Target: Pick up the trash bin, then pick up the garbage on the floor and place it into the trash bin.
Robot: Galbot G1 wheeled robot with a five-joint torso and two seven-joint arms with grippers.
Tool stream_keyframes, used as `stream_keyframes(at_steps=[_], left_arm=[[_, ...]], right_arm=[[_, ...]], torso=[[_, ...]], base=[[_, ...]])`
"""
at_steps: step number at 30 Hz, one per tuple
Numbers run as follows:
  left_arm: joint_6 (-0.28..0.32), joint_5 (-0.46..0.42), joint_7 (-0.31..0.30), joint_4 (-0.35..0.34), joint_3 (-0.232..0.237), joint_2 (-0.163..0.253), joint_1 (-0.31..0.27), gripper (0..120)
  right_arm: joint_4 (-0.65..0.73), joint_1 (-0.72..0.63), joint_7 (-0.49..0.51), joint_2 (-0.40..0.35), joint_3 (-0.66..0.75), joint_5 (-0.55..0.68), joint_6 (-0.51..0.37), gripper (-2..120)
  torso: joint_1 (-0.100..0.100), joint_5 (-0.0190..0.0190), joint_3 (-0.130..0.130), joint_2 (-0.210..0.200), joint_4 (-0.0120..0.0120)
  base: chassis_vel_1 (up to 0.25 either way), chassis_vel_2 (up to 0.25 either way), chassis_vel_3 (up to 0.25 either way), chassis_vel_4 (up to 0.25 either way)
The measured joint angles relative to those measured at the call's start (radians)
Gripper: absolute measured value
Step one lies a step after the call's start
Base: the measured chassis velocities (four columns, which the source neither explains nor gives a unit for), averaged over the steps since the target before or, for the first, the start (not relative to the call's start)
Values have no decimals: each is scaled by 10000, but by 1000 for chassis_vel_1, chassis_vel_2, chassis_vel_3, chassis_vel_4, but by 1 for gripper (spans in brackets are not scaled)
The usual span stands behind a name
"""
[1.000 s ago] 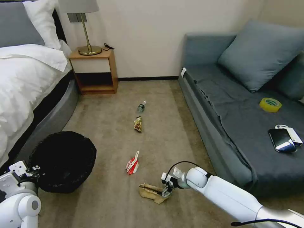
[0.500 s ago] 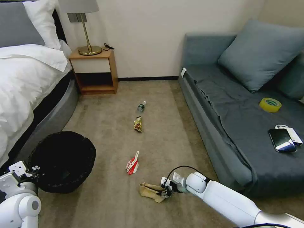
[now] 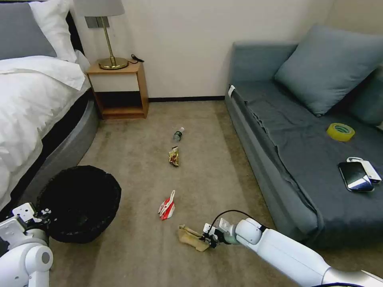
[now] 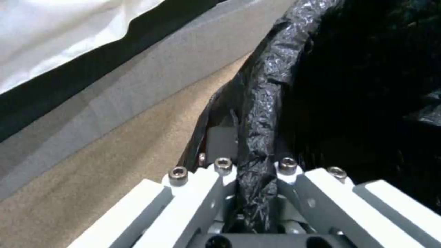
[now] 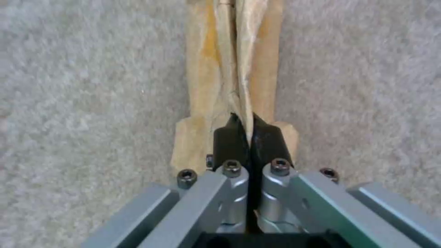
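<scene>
Left gripper (image 3: 40, 215): low at the near left, jaws clamped on the rim of the trash bin (image 3: 79, 203). In the left wrist view the crinkly black bag liner (image 4: 257, 113) runs straight between the fingers (image 4: 220, 172), squeezed tight. The bin mouth opens just past the jaws, on the side away from the bed (image 3: 28, 107); grey bed base and carpet (image 3: 135, 247) lie on the other side of the jaws.

Centre, on the carpet: red-and-white carton (image 3: 167, 206) lies ahead of the right gripper's jaws and slightly toward the bin, apart from both grippers. Further out in the same line are the gold-brown snack wrapper (image 3: 174, 156), then the small bottle (image 3: 178, 134), both well beyond either set of jaws.

Right gripper (image 3: 210, 238): down at floor level at the near centre-right, jaws pressed together and pinching the brown paper bag (image 3: 192, 237). In the right wrist view the black pads (image 5: 229, 137) nip a raised fold at the bag's near end; the rest of the bag (image 5: 232, 69) extends straight out ahead of the jaws, with carpet on both sides.

Far right: grey sofa (image 3: 303, 159) with a yellow tape roll (image 3: 340, 132) and a phone (image 3: 355, 175) on the seat, well away from both grippers.
</scene>
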Motion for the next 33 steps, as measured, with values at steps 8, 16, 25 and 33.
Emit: stream_keyframes(at_steps=[8,16,25,33], left_arm=[[-3,98,73,70,173,46,118,2],[-58,463,252,70,483,-94,248,2],[-29,714,292,-164,710,-402,263,2],[1,796,366,-398,757,-575,373,2]], right_arm=[[1944,229,1031,-611,447,1801,62,0],[4634,1836,3741,-231,-43,4781,-754,0],[4628,3412,5728,2467,-2312,6136,-960,0],[2956,4177,6446,3727,-3845,5783,-630,0]], torso=[[0,1,0,0,-1],[0,-3,0,0,3],[0,-2,1,0,10],[0,-3,1,0,1]], base=[[0,0,0,0],[0,0,0,0],[0,0,0,0],[0,0,0,0]])
